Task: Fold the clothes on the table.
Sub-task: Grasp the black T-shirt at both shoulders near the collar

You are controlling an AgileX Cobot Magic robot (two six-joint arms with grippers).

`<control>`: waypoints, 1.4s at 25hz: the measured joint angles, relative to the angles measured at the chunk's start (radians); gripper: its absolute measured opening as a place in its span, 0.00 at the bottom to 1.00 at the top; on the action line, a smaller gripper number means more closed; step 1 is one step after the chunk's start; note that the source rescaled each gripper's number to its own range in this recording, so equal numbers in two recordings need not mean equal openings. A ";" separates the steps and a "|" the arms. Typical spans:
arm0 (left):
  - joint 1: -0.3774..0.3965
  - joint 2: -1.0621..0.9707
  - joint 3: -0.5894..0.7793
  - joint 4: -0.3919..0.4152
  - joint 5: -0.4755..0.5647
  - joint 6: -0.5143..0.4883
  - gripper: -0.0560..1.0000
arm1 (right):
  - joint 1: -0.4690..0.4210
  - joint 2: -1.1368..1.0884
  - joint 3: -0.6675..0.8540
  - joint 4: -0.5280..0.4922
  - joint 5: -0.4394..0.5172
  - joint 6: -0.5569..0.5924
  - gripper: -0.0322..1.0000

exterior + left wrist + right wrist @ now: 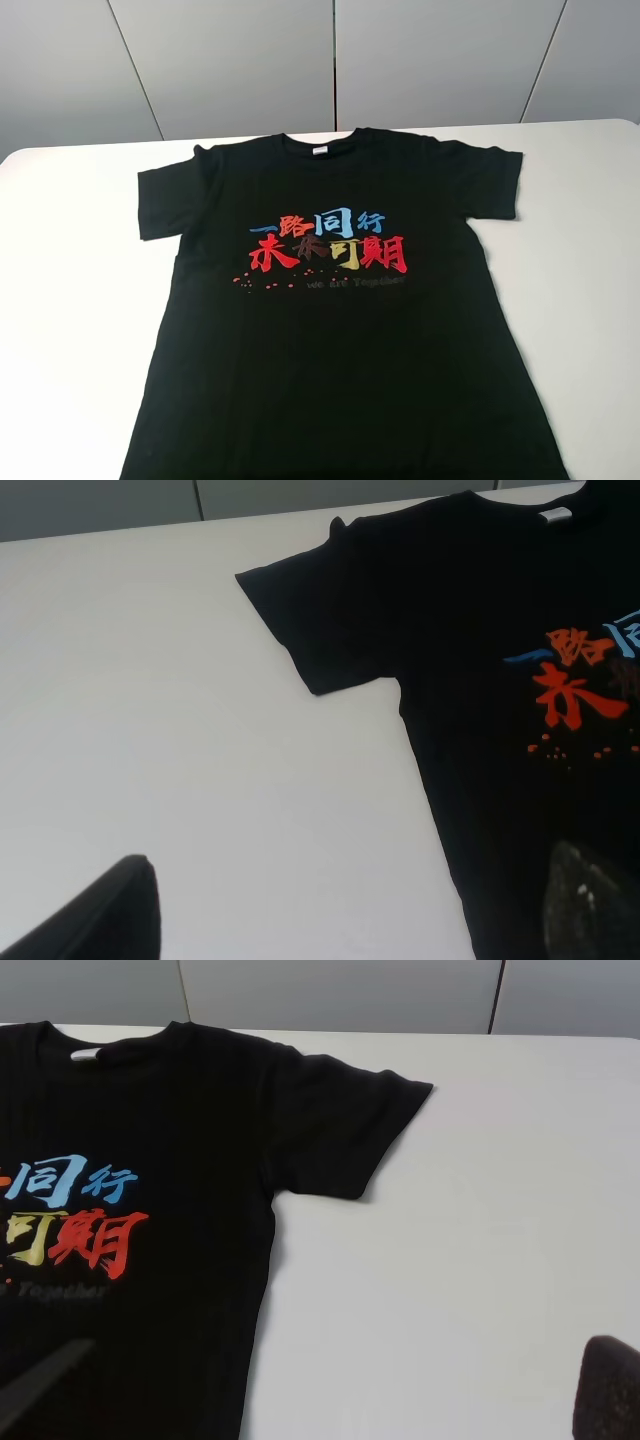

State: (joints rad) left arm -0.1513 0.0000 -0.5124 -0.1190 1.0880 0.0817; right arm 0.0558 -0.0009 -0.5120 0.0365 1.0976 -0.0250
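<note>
Obs.: black T-shirt (pixel 330 330) lies flat and face up on the white surface (pixel 70 300). I use the coloured print (pixel 328 243) on its chest as the reference.

- The white neck tag (pixel 318 151) sits beyond the print, towards the far edge of the surface.
- The left-side sleeve (pixel 170 200) and right-side sleeve (pixel 490 180) are both spread outward from the print, and neither is turned in.
- The hem, on the near side of the print, runs out of the high view, so I cannot see its edge.

Left tool (pixel 345 920): the jaws are spread wide and hold nothing. One fingertip is over bare surface outboard of the print and the other is over the cloth below it (contact with the fabric cannot be judged).

Right tool (pixel 325 1395): this one is also spread wide and empty, straddling the shirt's side edge on the opposite side of the print. Neither tool appears in the high view.

Progress: my judgement is that no fold is in place and the garment shows no crease or overlap. All of the task is left to do, that is, the sleeves and sides brought in towards the print and then the body doubled over.
</note>
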 joint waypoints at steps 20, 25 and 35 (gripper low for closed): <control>0.000 0.000 0.000 0.002 0.000 0.000 1.00 | 0.000 0.000 0.000 0.000 0.000 0.000 1.00; 0.000 0.000 0.000 0.008 0.000 0.000 1.00 | 0.000 0.000 0.000 0.000 0.000 0.000 1.00; 0.000 0.000 0.000 0.008 0.000 0.000 1.00 | 0.000 0.000 0.000 0.000 0.000 0.000 1.00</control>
State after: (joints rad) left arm -0.1513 0.0000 -0.5124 -0.1109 1.0880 0.0817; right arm 0.0558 -0.0009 -0.5120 0.0365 1.0976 -0.0250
